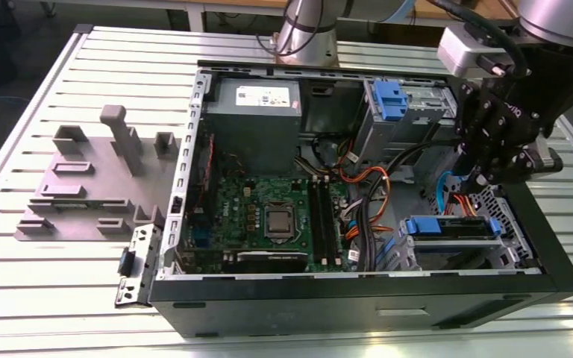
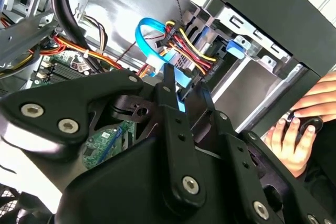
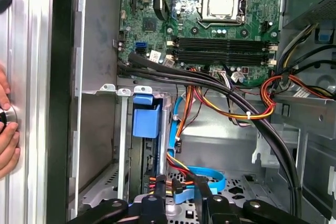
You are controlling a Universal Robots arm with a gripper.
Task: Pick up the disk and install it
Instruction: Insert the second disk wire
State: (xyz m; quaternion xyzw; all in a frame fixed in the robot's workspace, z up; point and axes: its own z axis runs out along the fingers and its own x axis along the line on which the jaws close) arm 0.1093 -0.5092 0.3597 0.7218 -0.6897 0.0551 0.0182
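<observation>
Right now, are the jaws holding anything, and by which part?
Cannot tell. The gripper is down inside the computer case among the cables; no held part shows.

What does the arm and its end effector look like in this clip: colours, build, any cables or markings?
The arm has a silver-grey tube section with a light grey box mounted by the wrist and dark cables running past it. Below hangs a black end effector of chunky linkage plates. In the second wrist view those matte black links carry silver screw heads. Light lettering stands out on the black gripper.
</observation>
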